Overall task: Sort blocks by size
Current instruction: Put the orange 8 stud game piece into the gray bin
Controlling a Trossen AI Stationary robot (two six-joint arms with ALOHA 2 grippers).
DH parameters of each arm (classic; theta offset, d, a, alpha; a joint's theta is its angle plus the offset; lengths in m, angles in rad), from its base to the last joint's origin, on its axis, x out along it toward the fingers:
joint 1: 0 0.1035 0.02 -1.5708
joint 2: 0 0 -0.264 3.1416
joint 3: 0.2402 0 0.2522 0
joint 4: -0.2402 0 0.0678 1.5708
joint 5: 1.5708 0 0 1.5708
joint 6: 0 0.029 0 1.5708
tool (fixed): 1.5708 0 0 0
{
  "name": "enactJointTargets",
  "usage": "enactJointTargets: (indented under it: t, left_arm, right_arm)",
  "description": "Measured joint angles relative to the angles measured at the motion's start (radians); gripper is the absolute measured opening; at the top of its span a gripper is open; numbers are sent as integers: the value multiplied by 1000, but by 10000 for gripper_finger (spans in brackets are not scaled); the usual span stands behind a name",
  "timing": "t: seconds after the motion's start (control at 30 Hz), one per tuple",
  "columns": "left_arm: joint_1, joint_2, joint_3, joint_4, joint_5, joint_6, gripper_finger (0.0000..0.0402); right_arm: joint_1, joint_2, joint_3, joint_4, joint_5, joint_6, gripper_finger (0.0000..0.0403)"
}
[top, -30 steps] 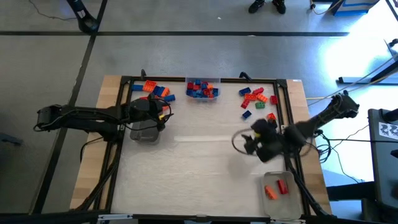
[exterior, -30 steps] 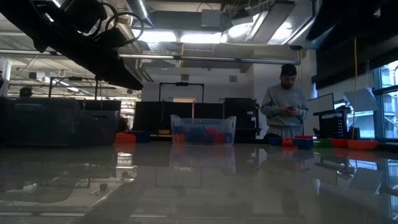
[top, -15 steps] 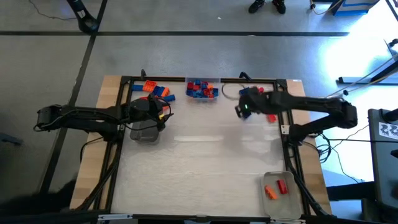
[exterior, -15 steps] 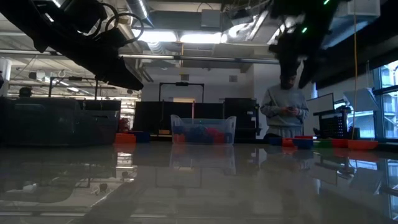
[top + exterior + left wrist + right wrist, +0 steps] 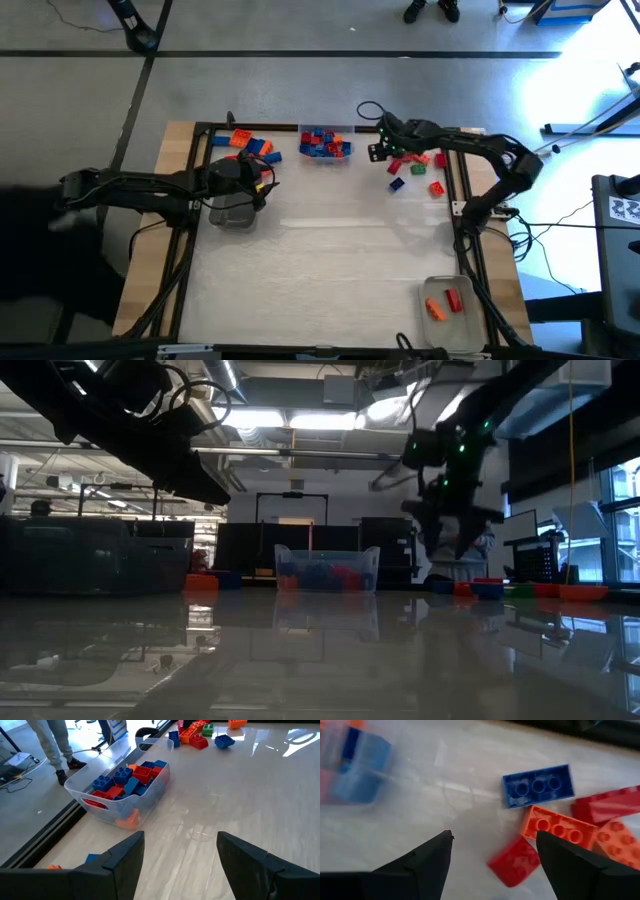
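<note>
High view: the counter (image 5: 320,270) carries blocks in four places, so sorting looks partly done, not finished.
Back-middle tray: a clear tray (image 5: 326,142) at the far edge holds a heap of blue and red blocks (image 5: 125,782); the left wrist view shows it well filled.
Near-right tray: a second clear tray (image 5: 448,312) at the counter's near right corner holds only two or three orange and red blocks (image 5: 445,302).
Left tray: a third tray (image 5: 232,212) lies under the left pincer; what it holds I cannot tell.
Unsorted, right: a loose pile of red, orange, blue and green blocks (image 5: 418,163) lies on the far right of the counter, several touching one another.
Unsorted, left: a smaller loose cluster of orange and blue blocks (image 5: 250,146) lies at the far left, just beside the back-middle tray.
Right pincer: released and empty (image 5: 379,147), hanging above the right pile; its wrist view shows a blue block (image 5: 536,785), an orange one (image 5: 557,831) and a small red one (image 5: 516,862) below the parted fingers.
Left pincer: released and empty (image 5: 247,180), waiting over the left tray.
Left to do: by my judgement, both loose piles remain to be sorted, which is most of the job.
</note>
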Motion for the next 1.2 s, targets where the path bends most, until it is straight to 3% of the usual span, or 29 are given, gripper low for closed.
enactJointTargets:
  t: [0.53,1.03,1.1,1.2]
  left_arm:
    - [0,0,0,1,0,0,235]
    - [0,0,0,1,0,-2,235]
    - [0,0,0,1,0,-2,235]
    - [0,0,0,1,0,-8,235]
  right_arm:
    - [-59,166,1,45,-6,-1,287]
    - [131,167,5,106,-89,-87,287]
    - [166,167,9,111,-132,-96,287]
    - [196,170,52,90,-316,-93,287]
